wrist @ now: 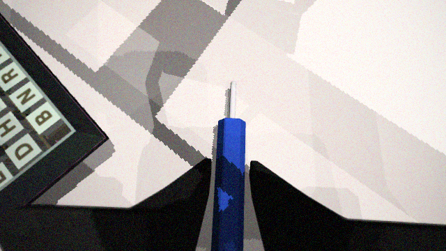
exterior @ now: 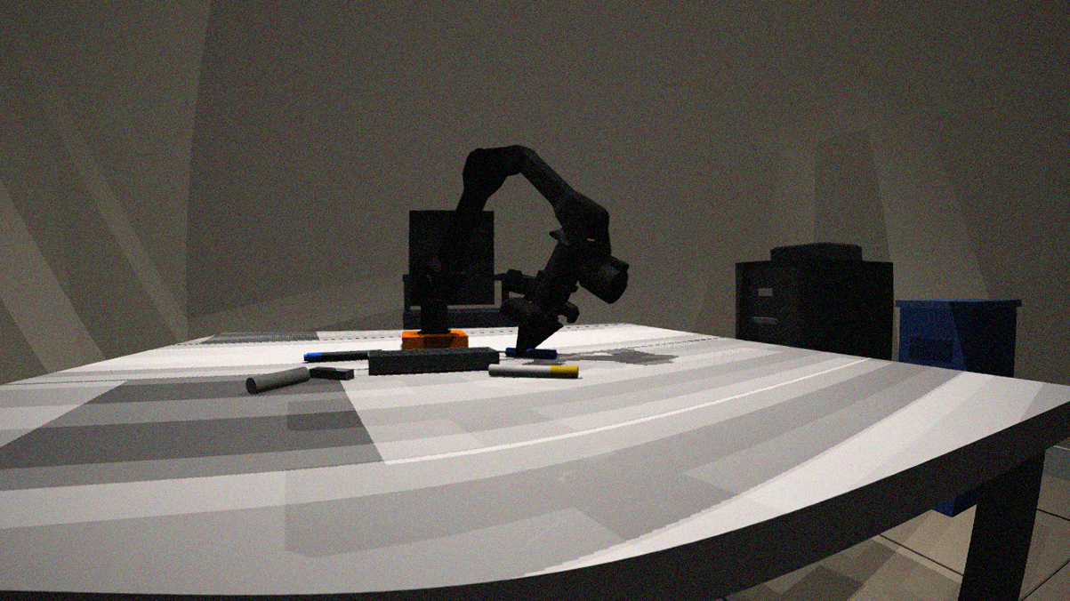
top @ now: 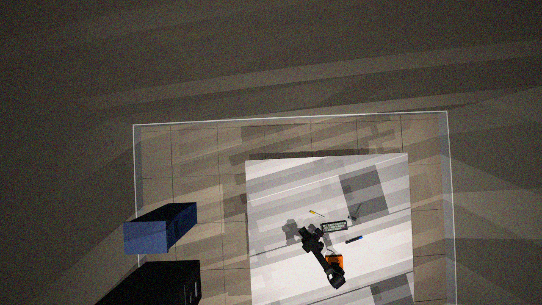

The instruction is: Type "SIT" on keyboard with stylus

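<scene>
The blue stylus (exterior: 543, 353) (wrist: 233, 139) lies on the desk, its thin pale tip pointing up the wrist view. My gripper (exterior: 524, 347) (wrist: 230, 166) is down at desk height with one finger on each side of the stylus. A narrow gap shows between each finger and the barrel, so it is open around it. In the top view the arm hides the stylus. The keyboard (top: 333, 226) (exterior: 433, 362) (wrist: 81, 139) lies beside the gripper; in the wrist view its near corner shows at the left, with keys B, N, R, H and D readable.
A yellow and white pen (top: 311, 212) (exterior: 532, 371) lies behind the keyboard. A black pen with a blue end (top: 353, 239) (exterior: 345, 355) lies to its other side, near a grey cylinder (exterior: 277, 380) and a small dark block (exterior: 331, 373). The arm's orange base (top: 338, 259) (exterior: 434, 341) is near.
</scene>
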Available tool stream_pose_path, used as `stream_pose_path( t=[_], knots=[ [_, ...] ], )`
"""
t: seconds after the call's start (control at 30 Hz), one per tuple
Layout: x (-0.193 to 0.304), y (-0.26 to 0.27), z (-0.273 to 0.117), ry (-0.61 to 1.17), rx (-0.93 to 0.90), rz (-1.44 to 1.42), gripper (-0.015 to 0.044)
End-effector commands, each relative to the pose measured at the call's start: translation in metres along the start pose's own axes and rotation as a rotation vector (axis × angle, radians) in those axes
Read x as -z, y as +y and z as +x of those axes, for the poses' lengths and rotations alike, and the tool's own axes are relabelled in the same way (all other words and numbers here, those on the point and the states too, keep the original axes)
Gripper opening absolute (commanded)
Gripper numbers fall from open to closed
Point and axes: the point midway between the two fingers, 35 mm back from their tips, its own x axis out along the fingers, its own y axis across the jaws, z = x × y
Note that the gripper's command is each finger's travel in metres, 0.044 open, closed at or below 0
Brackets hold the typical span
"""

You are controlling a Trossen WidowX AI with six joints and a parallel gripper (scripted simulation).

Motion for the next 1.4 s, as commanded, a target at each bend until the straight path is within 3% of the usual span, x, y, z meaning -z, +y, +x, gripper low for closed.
stream_pose_path(
  t=[0.0, 0.13, 0.37, 0.63, 0.8, 1.37],
  knots=[
    [0.0, 0.0, 0.0, 0.0, 0.0, 0.0, 0.0045],
    [0.0, 0.0, 0.0, 0.0, 0.0, 0.0, 0.0],
    [-0.001, 0.0, -0.001, 0.0, 0.0, 0.0, 0.0],
    [-0.024, 0.0, -0.042, 0.0, -0.001, 0.0, 0.0],
    [-0.024, 0.0, -0.041, 0.003, -0.003, -0.005, 0.0],
    [-0.035, 0.024, -0.039, -0.058, -0.1, -0.548, 0.0]
  ],
)
